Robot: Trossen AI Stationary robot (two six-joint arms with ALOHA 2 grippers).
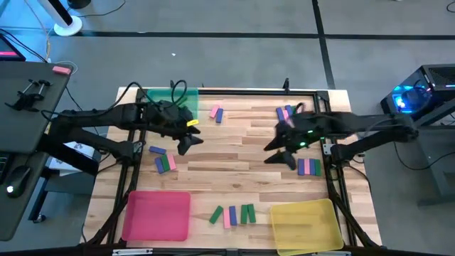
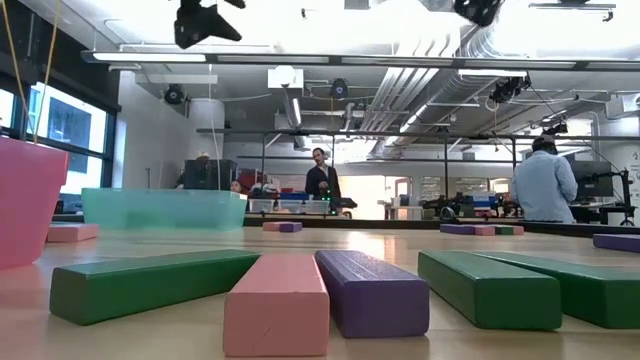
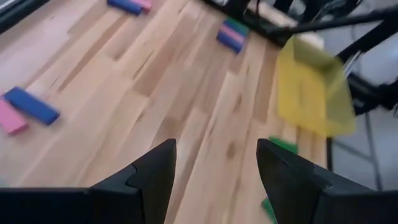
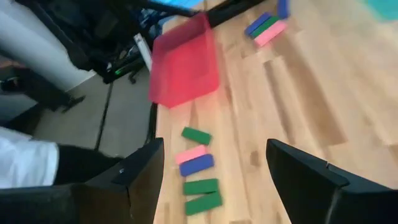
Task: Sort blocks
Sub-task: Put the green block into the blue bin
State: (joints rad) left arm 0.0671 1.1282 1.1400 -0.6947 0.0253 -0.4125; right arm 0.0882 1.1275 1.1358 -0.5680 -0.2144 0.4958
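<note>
Blocks (image 1: 232, 214) in green, pink, purple lie in small clusters on counter (image 1: 234, 153): row at 6 o'clock between pink tray (image 1: 156, 215) and yellow tray (image 1: 306, 225), others at 9, 12, 3 o'clock. Green tray (image 1: 173, 99) at 11 o'clock. Left end effector (image 1: 186, 141) above counter, fingers wide, empty. Right end effector (image 1: 280, 151) likewise wide, empty.

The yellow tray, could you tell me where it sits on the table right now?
In the high view the yellow tray sits at the table's bottom-right corner, on the right arm's side, just right of a row of green, pink and purple blocks and opposite the pink tray.
</note>
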